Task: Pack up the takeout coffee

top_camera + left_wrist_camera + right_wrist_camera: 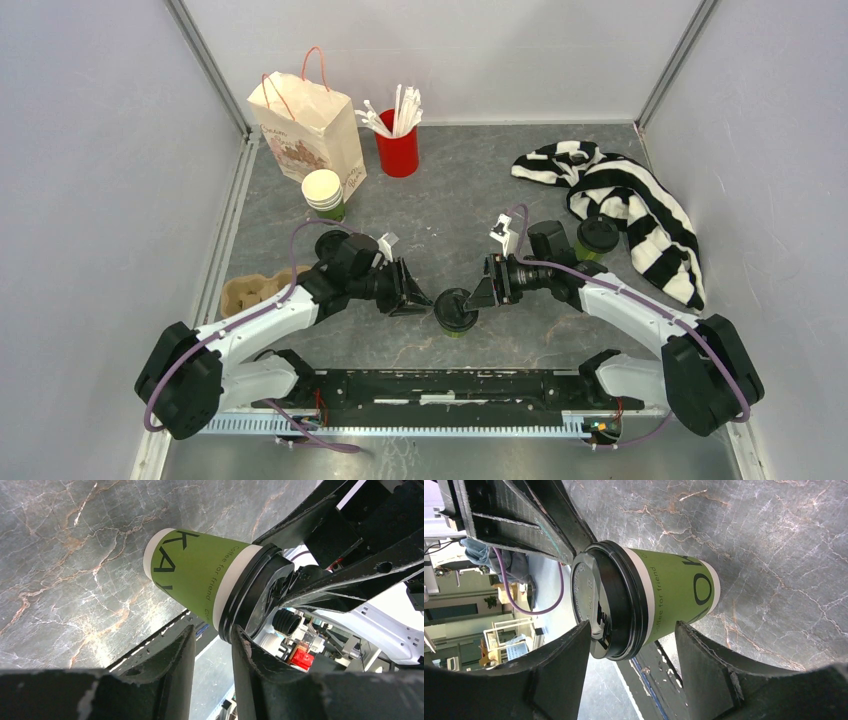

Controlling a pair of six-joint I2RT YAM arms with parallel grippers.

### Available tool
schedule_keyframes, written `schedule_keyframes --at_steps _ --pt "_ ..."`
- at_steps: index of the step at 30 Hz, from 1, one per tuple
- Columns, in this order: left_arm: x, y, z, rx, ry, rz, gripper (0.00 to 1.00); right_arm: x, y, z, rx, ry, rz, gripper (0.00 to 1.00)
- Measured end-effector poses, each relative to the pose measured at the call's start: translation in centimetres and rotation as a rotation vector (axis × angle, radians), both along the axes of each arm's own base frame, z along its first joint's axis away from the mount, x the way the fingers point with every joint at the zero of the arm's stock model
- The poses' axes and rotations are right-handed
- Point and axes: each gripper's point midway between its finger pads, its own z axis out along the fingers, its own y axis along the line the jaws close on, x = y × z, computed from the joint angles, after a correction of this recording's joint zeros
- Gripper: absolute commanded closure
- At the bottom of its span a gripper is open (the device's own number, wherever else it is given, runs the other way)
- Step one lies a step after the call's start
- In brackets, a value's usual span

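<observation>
Robot lab booth, plain grey walls [90,150], marble-patterned tabletop [450,200]

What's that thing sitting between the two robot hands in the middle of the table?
A green paper cup with a black lid stands between the left arm's fingers and the right arm's fingers. The top view shows it plainly.

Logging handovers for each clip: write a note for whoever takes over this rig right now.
Left gripper: jaws narrowly open, tips just short of the near green paper cup with round black plastic lid.
Right gripper: jaws open, straddling that cup's lidded top; contact unclear.
That cup stands on the table, centre front; the second lidded green cup stands behind the right arm.
Done: nothing packed. Left: both cups.
</observation>
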Motion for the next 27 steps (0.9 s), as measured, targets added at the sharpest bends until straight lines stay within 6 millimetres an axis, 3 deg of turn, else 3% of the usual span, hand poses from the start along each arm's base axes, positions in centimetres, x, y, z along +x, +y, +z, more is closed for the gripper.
schedule_keyframes --at_steps 15,27 --pt "-0.4 -0.3 -0.3 -0.008 0.027 -0.027 0.56 0.0 0.2 -0.4 0.000 0.009 -0.003 0.36" --pt "-0.9 0.8 -3.2 0.117 0.079 -0.050 0.59 0.0 0.4 -1.0 0.020 -0.003 0.000 0.41"
